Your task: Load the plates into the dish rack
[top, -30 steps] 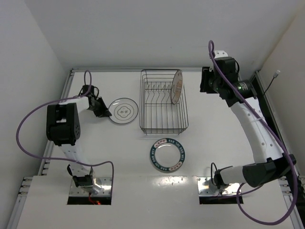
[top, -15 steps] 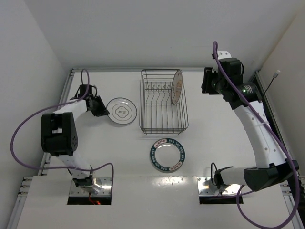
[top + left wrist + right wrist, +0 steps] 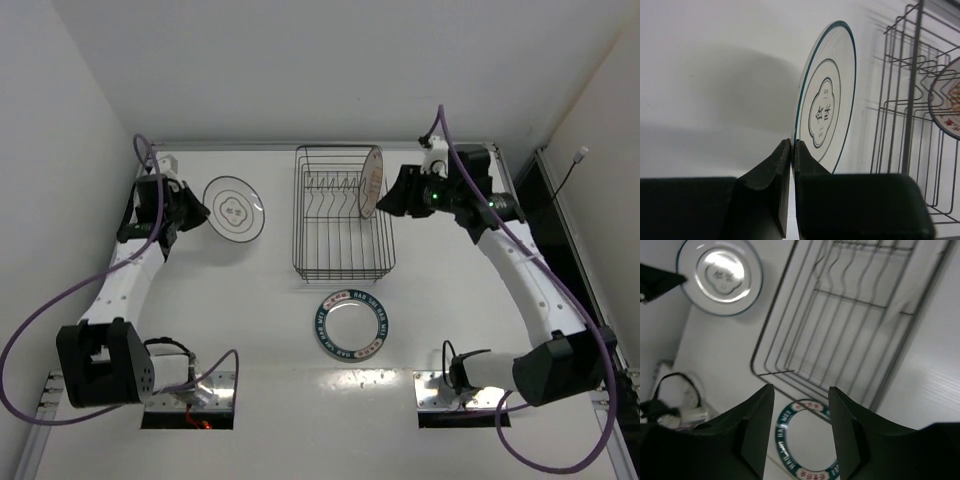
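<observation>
L pincer [image 3: 791,145] is clamped tight on the rim of the ringed plate [image 3: 827,115], fingers pressed together with only the plate edge between them. The plate hangs mostly flat, a bit tilted, in my grip, face w/ the dark rings and small centre mark turned mostly up. It sits left of the rack, apart from it, level w/ the rack's far half. From the top cam the plate looks lifted off the tabletop [image 3: 450,300], but I can't tell how far.

R pincer [image 3: 800,389] is partly open, approx. half gap, nothing between the fingers. It hangs just right of the rack's far-right corner, pointing in toward the rack. Can't tell if it touches the wire or the plate there.

The orange sunburst plate [image 3: 371,181] stands upright inside the rack, at its far-right end, among the divider prongs. The rest of the rack holds no plates.

The lettered-rim plate [image 3: 350,325] lies flat on the tabletop on the near side of the rack, close to its front edge, not touching.
</observation>
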`<act>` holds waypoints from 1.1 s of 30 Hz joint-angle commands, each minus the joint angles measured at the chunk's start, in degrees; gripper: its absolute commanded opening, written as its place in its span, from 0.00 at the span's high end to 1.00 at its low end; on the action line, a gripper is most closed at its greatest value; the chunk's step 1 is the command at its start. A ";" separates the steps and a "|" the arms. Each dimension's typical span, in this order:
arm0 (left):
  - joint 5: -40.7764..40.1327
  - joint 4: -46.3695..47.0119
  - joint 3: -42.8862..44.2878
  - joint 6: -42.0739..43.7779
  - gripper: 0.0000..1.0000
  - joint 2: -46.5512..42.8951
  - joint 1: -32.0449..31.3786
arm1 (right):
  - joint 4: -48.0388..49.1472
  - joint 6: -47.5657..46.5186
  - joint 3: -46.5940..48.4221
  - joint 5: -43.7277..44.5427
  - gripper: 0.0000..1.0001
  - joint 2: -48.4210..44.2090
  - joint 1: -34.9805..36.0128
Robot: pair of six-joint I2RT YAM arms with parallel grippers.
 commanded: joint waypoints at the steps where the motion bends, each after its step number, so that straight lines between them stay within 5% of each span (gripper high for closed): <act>1: 4.74 8.30 -1.51 0.97 1.00 -6.37 0.28 | 18.50 10.21 -10.24 -23.51 0.55 0.53 -0.23; 6: 21.79 14.12 -2.23 0.97 1.00 -5.60 0.28 | 37.60 21.83 -19.16 -30.74 0.53 2.99 -0.23; 18: 46.40 31.52 -5.39 -8.87 1.00 1.86 -1.65 | 46.49 24.74 -17.94 -29.61 0.53 12.22 2.84; 30: 51.60 36.43 -5.39 -12.74 1.00 6.70 -5.52 | 50.71 24.74 -15.91 -23.01 0.53 20.66 8.65; 31: 51.61 36.97 -5.91 -12.75 1.00 6.70 -5.52 | 50.71 24.74 -15.91 -23.01 0.56 20.66 8.65; 33: 52.13 36.98 -5.92 -13.27 1.00 7.23 -5.52 | 51.24 24.74 -15.91 -23.01 0.87 21.28 9.17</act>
